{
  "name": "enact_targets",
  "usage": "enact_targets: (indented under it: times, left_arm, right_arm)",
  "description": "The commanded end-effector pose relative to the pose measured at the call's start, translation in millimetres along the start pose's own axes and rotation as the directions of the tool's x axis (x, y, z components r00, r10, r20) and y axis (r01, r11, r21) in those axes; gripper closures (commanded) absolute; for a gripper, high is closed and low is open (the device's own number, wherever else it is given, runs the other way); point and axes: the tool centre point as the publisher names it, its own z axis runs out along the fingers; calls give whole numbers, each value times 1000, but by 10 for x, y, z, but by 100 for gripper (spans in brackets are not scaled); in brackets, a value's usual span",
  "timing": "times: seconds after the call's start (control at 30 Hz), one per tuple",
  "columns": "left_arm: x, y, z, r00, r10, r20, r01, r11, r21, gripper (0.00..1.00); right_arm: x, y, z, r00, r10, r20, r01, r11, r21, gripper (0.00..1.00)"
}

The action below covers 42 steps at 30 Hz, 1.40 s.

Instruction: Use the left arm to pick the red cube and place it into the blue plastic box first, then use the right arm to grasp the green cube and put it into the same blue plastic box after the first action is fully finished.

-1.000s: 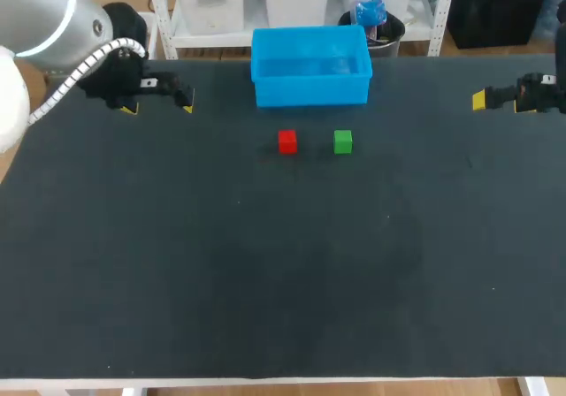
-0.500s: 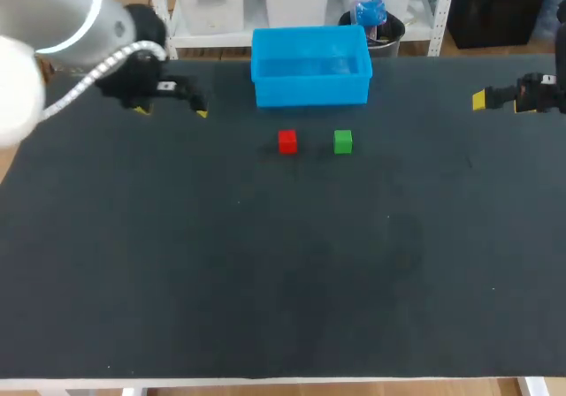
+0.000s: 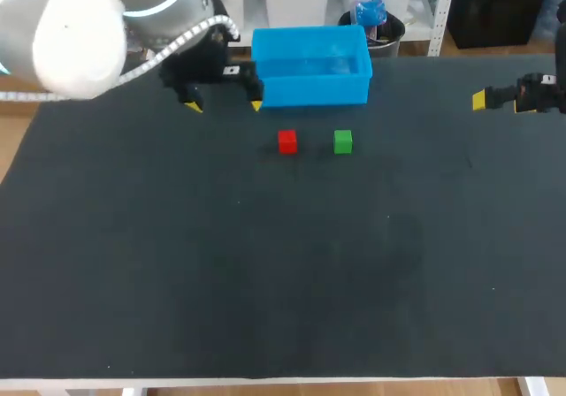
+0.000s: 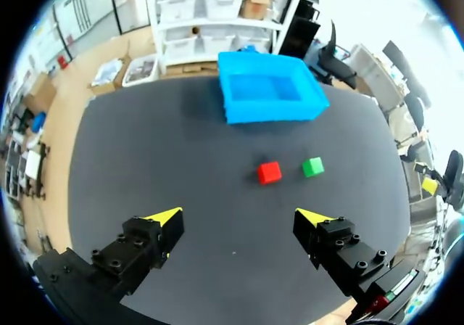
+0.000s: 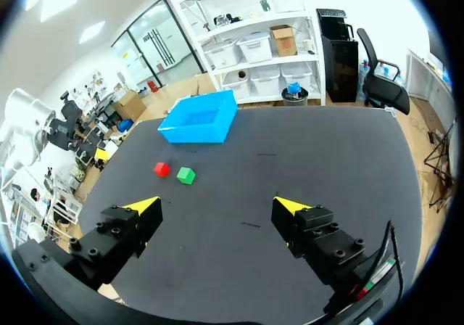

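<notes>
Head view.
- Tabletop [image 3: 283,263]: dark, one. Broad bare stretch from the cubes to the near edge and out to both side edges.
- Blue box [image 3: 311,90]: one, open-topped, at the middle of the far edge.
- Red cube [image 3: 286,141]: one, on the tabletop just in front of the box, outside it.
- Green cube [image 3: 343,141]: one, beside the red cube on its right, a gap between, not touching.
- Left claw [image 3: 224,104]: fingers spread, nothing held, by the box's left front corner, near the red cube but apart from it.
- Right claw [image 3: 482,101]: near the right edge, well apart from both cubes; one yellow tip showing, spread not readable here.

Left wrist view.
- Left claw [image 4: 239,216]: fingers wide apart, empty, above bare tabletop [image 4: 181,158].
- Red cube [image 4: 269,172] and green cube [image 4: 312,167]: one each, ahead of the claw, side by side, clear room all round.
- Blue box [image 4: 274,112]: beyond the cubes, at the far edge.

Right wrist view.
- Right claw [image 5: 217,205]: fingers wide apart, empty.
- Red cube [image 5: 162,169], green cube [image 5: 186,175]: far ahead, green the nearer.
- Blue box [image 5: 196,134]: beyond both, at the tabletop [image 5: 304,158] edge; open surface between claw and cubes.
</notes>
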Motion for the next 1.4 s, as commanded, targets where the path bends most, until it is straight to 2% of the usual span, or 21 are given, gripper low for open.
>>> enact_targets:
  times: [0.03, 0.7, 0.77, 0.93, 1.07, 1.23, 1.4]
  left_arm:
    - [-60, -26, 29, 1000, -8, -11, 8, 1000, 5, 0]
    - [-60, -26, 29, 1000, -8, -11, 8, 1000, 5, 0]
    - [-98, -115, 44, 1000, -2, -13, 1, 999, -39, 0]
    - [-207, -367, 136, 1000, -13, -14, 13, 999, -30, 0]
    - [-260, -521, 232, 998, -43, -39, 40, 997, -67, 0]
    - [-290, -649, 320, 995, -71, -72, 65, 994, -93, 0]
    - [-308, -693, 365, 994, -73, -85, 64, 993, -101, 0]
  right_arm:
    - [-4, 3, 7, 1000, 0, -1, 0, 1000, 3, 0]
    - [-4, 3, 7, 1000, 0, -1, 0, 1000, 3, 0]
    - [-4, 3, 7, 1000, 0, -1, 0, 1000, 3, 0]
    - [-4, 3, 7, 1000, 0, -1, 0, 1000, 3, 0]
    - [-4, 3, 7, 1000, 0, -1, 0, 1000, 3, 0]
    - [-4, 3, 7, 1000, 0, -1, 0, 1000, 3, 0]
    - [-4, 3, 7, 1000, 0, -1, 0, 1000, 3, 0]
